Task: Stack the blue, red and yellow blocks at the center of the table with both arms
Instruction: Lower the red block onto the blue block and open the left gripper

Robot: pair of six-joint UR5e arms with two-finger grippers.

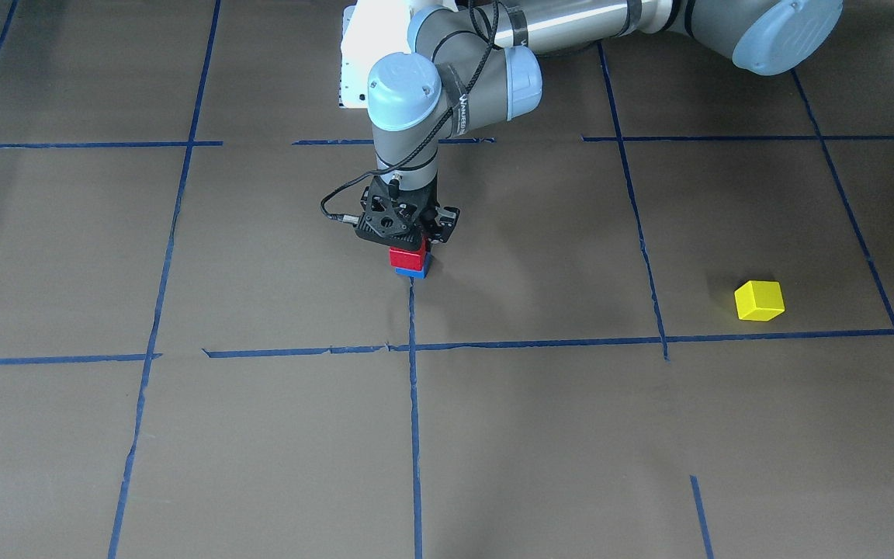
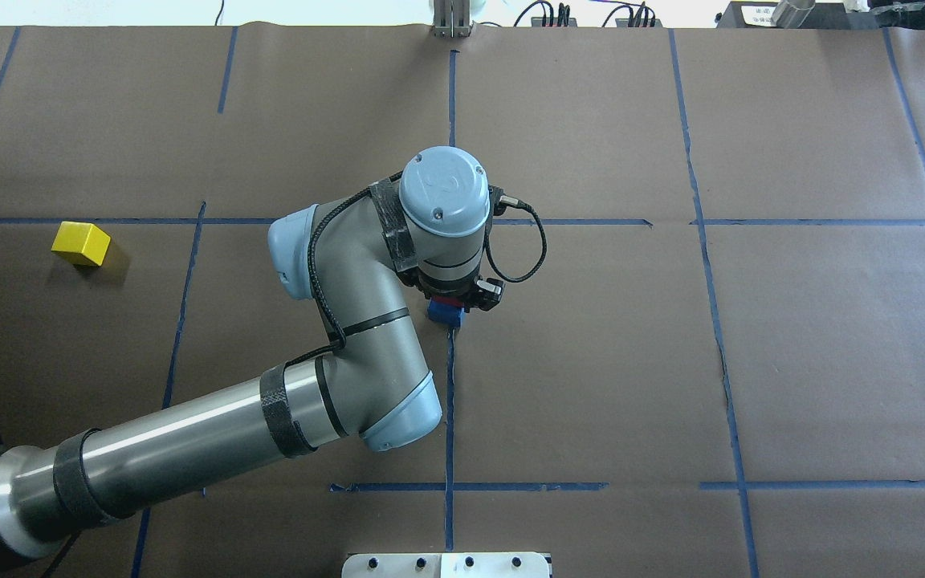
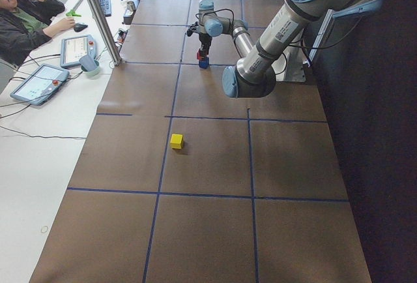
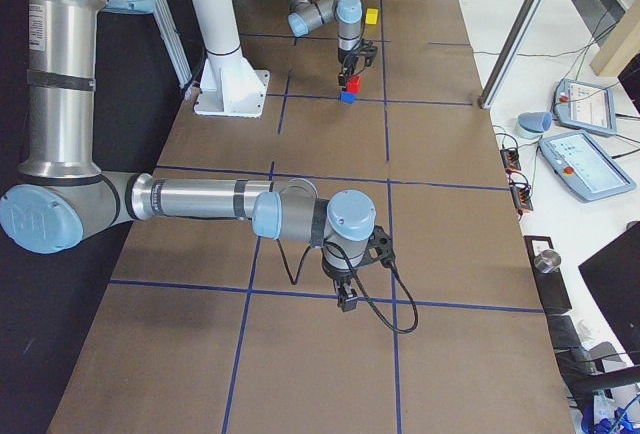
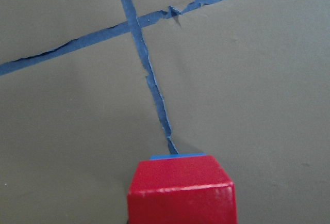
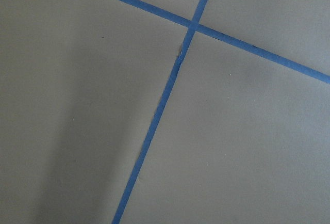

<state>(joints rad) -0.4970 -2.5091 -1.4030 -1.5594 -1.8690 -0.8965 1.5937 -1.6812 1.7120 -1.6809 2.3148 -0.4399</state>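
One red block [image 1: 407,256] sits on one blue block [image 1: 413,272] at centre, one yellow block [image 1: 759,300] lies to the left, and the left gripper [image 1: 410,251] points straight down, pinching the red block.

Overhead looks forward and down on the table [image 2: 832,361]; front camera faces back from across it; side cameras sight along it from either end; left wrist, close over the red block [image 5: 180,190], shares it with them.

You'll see one red block [image 1: 407,256], one blue block [image 1: 414,272] and a yellow block [image 1: 759,300] on the desk's left side. Your desk [image 1: 571,435] is brown, gridded with blue tape [image 1: 414,404]. The left arm [image 2: 189,441] is grey with pale-blue caps.
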